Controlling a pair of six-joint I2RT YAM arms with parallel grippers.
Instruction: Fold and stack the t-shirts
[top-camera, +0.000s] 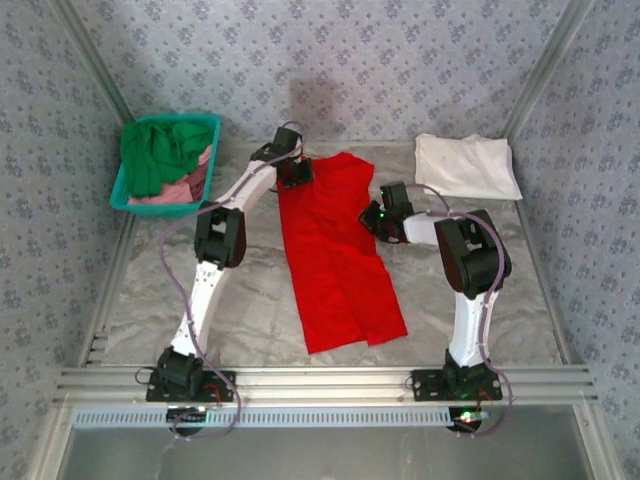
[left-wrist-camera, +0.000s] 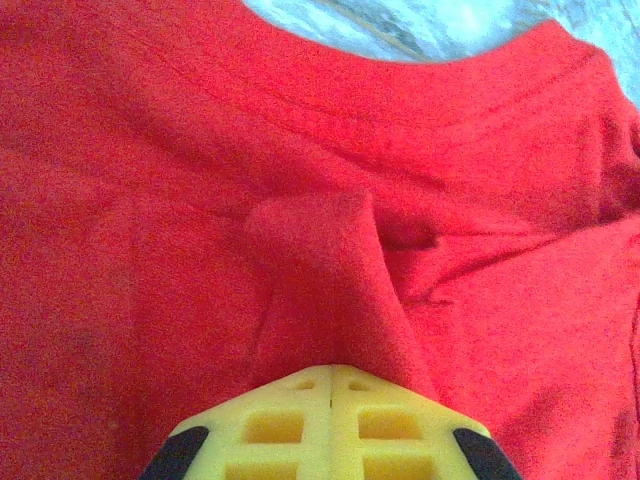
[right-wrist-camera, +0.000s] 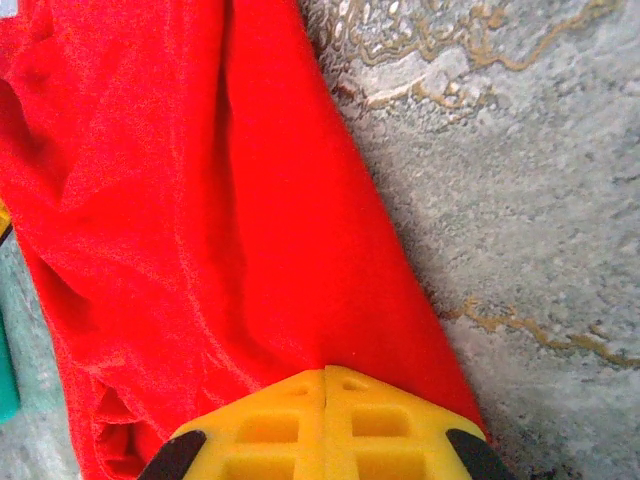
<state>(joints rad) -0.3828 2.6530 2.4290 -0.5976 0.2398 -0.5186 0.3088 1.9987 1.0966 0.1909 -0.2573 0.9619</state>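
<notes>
Left arm: base at the near left edge of the counter (top-camera: 250, 310). The lower link leans away from me to an elbow roughly mid-counter, and the forearm then angles far and right. The left gripper (top-camera: 297, 172) sits at the far left corner of the red t-shirt (top-camera: 335, 260).

Left wrist view: the two yellow fingers of the left gripper (left-wrist-camera: 330, 372) are pressed flat together. A pinched ridge of the red t-shirt (left-wrist-camera: 200, 200) rises into them, so this gripper is clamped on red cloth just below the collar curve.

Right arm: base at the near right. The lower link stands nearly upright to a high elbow, and the forearm doubles back left and far. The right gripper (top-camera: 375, 215) meets the red t-shirt's right edge in its far half.

Right wrist view: the right gripper (right-wrist-camera: 325, 372) also has its fingers closed together, with the edge of the red t-shirt (right-wrist-camera: 200, 200) running into them. Bare counter (right-wrist-camera: 520, 200) lies to the right of that edge.

The red t-shirt lies as a long strip down the middle of the counter between the two arms. Its near hem is wider and flat; its far end is bunched under the left gripper.

A white t-shirt (top-camera: 465, 165) lies folded at the far right, well apart from the red one. A teal basket (top-camera: 120, 190) at the far left holds a green t-shirt (top-camera: 155, 150) heaped over a pink t-shirt (top-camera: 185, 190).
</notes>
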